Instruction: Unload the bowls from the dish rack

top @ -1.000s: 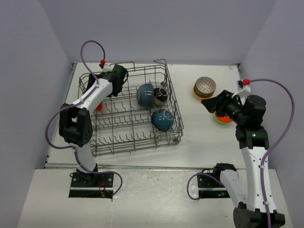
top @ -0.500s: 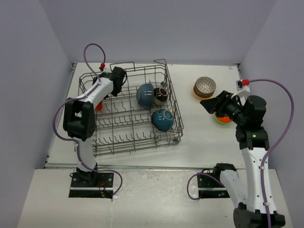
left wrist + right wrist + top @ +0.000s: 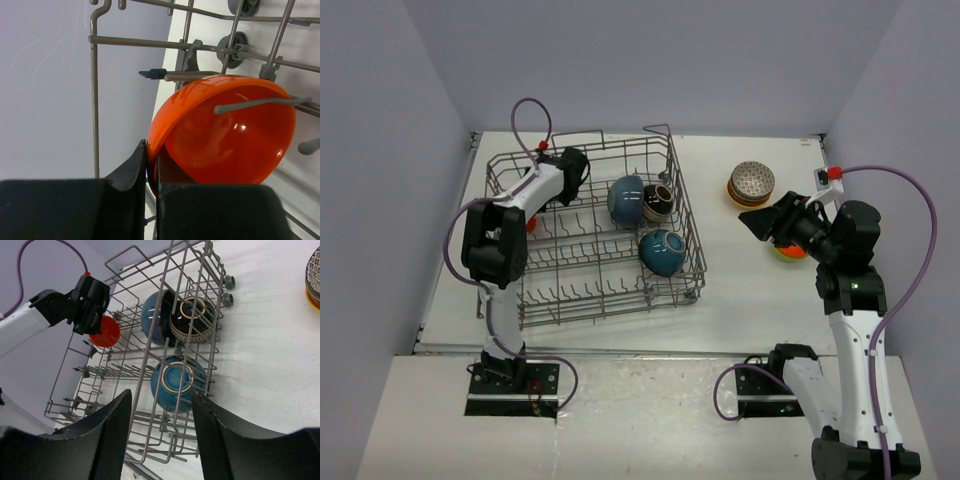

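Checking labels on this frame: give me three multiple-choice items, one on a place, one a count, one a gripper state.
1. Where is the orange bowl?
A) on the table right of the rack
B) on a stack of bowls
C) inside the rack, at its left side

2. How many bowls are in the rack?
A) two
B) four
C) six

3. What is the left gripper doing?
A) shut on the orange bowl's rim
B) open above the rack
C) shut on a rack wire

Answers:
1 C: rack wires surround it in the left wrist view.
2 B: the orange bowl, dark blue bowl, black patterned bowl and blue bowl.
3 A: its fingers pinch the rim.
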### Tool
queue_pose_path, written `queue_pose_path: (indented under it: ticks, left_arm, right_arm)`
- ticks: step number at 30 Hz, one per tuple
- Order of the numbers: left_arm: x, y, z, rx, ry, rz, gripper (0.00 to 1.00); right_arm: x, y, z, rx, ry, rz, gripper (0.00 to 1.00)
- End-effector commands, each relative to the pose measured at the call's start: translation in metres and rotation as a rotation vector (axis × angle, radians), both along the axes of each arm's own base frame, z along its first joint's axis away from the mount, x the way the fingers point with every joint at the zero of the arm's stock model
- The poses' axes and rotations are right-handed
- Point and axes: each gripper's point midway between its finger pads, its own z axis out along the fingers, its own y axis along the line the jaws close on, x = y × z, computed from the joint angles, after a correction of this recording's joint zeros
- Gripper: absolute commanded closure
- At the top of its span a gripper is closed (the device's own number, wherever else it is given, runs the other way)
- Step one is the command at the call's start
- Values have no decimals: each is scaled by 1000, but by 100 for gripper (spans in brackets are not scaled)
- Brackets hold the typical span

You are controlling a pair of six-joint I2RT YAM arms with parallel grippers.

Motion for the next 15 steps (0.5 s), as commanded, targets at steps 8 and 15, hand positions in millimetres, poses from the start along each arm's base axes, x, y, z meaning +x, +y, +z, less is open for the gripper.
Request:
queue_pose_path:
  ticks: [8,15]
  left_arm:
    - [40,-5,16,73,-57,-27,100]
    - [72,-22,33,62,-104,-89,100]
  right_arm:
    - [-2,4,14,0,-53,29,48]
    - [0,2,13,-5,-51,18,48]
